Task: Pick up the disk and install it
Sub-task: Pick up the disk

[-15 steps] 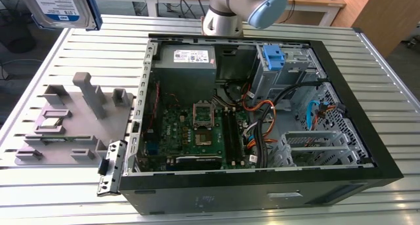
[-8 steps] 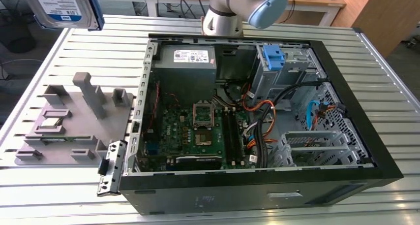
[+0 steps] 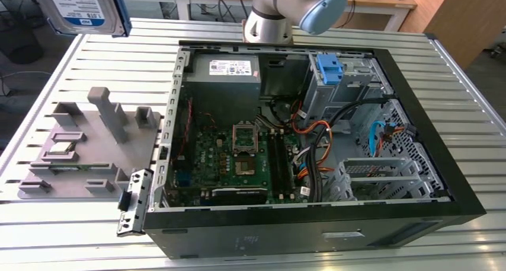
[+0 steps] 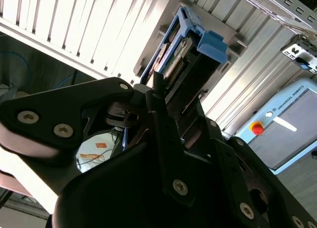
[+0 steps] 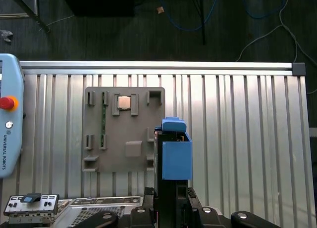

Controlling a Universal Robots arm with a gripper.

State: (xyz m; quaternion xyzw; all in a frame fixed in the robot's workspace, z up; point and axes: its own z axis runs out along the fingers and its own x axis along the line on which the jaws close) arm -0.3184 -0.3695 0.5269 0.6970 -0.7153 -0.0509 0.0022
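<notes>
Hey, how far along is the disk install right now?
Pickup looks done: the disk is up in the air, clamped in the hand, clear of the grey holder. In hand: the disk hangs outside the case, on the holder's side. Left: the install itself, since the disk is not in the case yet.

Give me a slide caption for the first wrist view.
Hand holds the disk, in its blue carrier, above the slatted table and grey parts tray.
</notes>
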